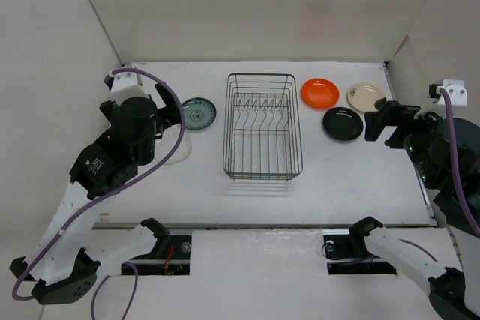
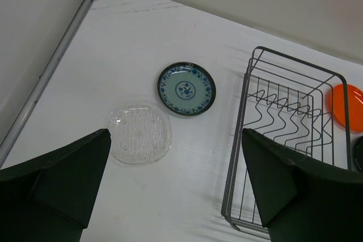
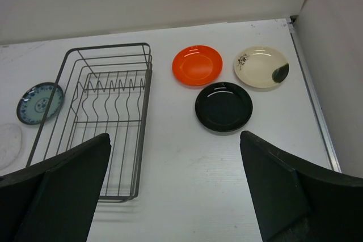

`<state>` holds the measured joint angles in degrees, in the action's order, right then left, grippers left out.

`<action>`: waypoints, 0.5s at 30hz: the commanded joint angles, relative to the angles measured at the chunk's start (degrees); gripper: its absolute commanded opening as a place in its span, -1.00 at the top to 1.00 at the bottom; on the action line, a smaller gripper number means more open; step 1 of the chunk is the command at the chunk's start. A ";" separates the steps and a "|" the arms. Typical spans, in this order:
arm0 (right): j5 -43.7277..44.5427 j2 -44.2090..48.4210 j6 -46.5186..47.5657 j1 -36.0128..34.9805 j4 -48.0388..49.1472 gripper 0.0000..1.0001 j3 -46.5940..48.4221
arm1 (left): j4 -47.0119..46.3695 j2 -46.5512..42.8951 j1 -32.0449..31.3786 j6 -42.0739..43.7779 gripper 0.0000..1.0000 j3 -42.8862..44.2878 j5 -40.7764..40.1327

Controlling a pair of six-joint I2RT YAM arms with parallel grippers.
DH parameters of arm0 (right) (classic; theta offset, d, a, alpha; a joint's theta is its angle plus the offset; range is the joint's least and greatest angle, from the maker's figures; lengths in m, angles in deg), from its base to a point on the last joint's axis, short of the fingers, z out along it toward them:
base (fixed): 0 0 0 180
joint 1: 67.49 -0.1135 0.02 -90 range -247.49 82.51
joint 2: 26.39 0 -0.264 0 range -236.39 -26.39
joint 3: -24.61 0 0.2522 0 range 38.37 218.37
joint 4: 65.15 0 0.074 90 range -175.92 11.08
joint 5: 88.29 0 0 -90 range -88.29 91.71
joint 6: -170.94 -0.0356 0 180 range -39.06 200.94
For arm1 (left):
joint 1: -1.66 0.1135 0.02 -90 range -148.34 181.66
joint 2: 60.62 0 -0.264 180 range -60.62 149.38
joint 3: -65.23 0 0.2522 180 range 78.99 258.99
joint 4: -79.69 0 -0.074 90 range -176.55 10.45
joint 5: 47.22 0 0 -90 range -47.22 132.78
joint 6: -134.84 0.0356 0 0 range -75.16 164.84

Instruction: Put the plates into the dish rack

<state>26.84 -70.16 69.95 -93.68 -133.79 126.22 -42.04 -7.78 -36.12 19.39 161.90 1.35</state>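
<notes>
Top view: left arm (image 1: 124, 140) covering part of clear glass plate (image 1: 182, 154); same plate getting cut by left edge in right wrist view. Right edge of left wrist view cutting orange plate (image 2: 347, 106) and black plate (image 2: 359, 154); there, dark finger (image 2: 295, 191) hiding near corner of dish rack (image 2: 283, 117). Markings on cream plate (image 3: 261, 66) looking too small to read

The top view looks steeply down from behind both arms, while each wrist camera looks forward from high above the white counter (image 1: 360, 177), sharing the dark rectangular wire dish rack (image 3: 108, 103) between the left hand (image 2: 176, 157) and right hand (image 3: 176, 162).
</notes>
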 commanded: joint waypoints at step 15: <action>2.49 -4.12 -2.90 0.36 7.73 -1.00 -4.09 | -6.97 1.74 -0.19 -0.04 -1.00 -4.33 2.22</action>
<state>29.55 -71.32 68.47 -93.68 -133.00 123.78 -44.16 -7.11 -36.12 19.15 159.72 2.00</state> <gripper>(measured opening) 0.998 0.997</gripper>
